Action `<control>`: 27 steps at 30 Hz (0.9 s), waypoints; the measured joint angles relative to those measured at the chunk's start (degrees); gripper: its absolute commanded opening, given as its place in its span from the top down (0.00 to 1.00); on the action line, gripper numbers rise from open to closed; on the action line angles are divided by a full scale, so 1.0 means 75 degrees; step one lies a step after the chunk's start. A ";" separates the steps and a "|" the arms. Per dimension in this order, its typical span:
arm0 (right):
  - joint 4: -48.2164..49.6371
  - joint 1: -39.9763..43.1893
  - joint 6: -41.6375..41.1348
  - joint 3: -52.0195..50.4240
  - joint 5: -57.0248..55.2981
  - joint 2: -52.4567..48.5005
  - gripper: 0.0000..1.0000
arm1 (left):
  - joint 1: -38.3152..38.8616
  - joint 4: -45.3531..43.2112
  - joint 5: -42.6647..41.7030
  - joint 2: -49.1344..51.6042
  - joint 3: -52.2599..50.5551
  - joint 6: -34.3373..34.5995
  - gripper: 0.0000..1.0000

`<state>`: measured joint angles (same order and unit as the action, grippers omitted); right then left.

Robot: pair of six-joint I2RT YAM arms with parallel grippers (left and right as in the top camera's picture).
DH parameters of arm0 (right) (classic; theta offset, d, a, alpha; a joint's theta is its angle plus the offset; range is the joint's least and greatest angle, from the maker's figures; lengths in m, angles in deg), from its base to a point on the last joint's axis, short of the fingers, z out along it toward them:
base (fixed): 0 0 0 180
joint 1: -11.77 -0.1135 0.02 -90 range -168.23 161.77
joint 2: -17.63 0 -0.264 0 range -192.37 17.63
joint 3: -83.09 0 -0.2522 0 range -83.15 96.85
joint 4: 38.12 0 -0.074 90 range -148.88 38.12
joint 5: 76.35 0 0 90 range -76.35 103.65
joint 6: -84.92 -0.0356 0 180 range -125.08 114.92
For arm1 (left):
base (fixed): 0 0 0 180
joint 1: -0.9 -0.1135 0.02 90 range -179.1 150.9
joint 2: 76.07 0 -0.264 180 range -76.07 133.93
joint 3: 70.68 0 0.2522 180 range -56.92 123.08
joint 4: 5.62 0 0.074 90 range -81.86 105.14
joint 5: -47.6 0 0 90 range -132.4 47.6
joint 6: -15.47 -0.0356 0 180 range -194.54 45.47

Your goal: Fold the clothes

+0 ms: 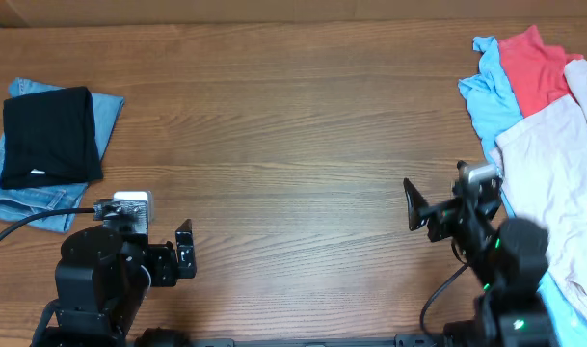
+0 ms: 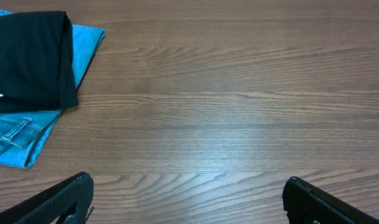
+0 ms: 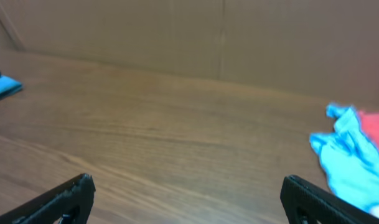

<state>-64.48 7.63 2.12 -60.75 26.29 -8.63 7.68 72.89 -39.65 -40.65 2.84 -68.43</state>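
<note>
A folded black T-shirt (image 1: 48, 137) with a small white label lies on folded blue jeans (image 1: 23, 198) at the far left; both show in the left wrist view (image 2: 30, 59), jeans (image 2: 18, 140). A heap of unfolded clothes lies at the right edge: a light blue garment (image 1: 491, 92), a red one (image 1: 534, 67) and a pale pink one (image 1: 553, 173). The light blue garment (image 3: 348, 158) and a bit of red (image 3: 376, 130) show in the right wrist view. My left gripper (image 2: 188, 190) is open and empty over bare wood. My right gripper (image 3: 186, 193) is open and empty, left of the heap.
The wooden table (image 1: 293, 125) runs between the two piles. A brown wall (image 3: 239, 37) stands behind the table's far edge. The arm bases (image 1: 95, 280) sit at the near edge.
</note>
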 measured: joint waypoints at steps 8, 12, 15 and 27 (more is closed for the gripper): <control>0.1731 -0.0003 0.0044 -0.2422 -0.0122 0.2640 0.00 | -0.0003 0.0006 0.0017 -0.0003 -0.0026 0.0000 0.00; 0.1900 -0.0003 0.0076 -0.2838 -0.0382 0.3369 0.00 | -0.0003 0.0003 0.0017 -0.0003 -0.0026 0.0000 0.00; 0.1816 0.0000 0.0239 -0.2844 -0.0530 0.3386 0.00 | -0.0003 0.0000 0.0017 0.0000 -0.0026 0.0000 0.00; 0.1081 -0.0003 0.0565 -0.2844 -0.0746 0.3401 0.00 | -0.0003 0.0000 0.0017 0.0000 -0.0029 0.0000 0.00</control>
<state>-56.37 7.61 6.36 -82.09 20.70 16.87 7.66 72.89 -39.52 -40.65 2.63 -68.43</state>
